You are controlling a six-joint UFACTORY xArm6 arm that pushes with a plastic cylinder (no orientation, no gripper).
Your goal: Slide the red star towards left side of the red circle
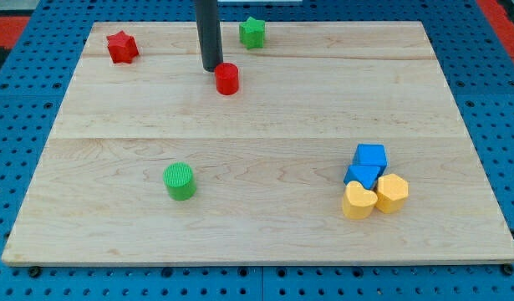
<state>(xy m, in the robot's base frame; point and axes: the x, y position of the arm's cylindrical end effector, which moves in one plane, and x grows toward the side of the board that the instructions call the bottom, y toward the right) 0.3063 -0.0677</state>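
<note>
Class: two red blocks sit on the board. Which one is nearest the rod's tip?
The red circle: my tip stands just at its upper left, almost touching. The red star lies far off toward the view's left.

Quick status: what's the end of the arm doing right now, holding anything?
My tip: a bare rod, no jaws, holding nothing; it sits just left of the red circle block, well right of the red star block.
</note>
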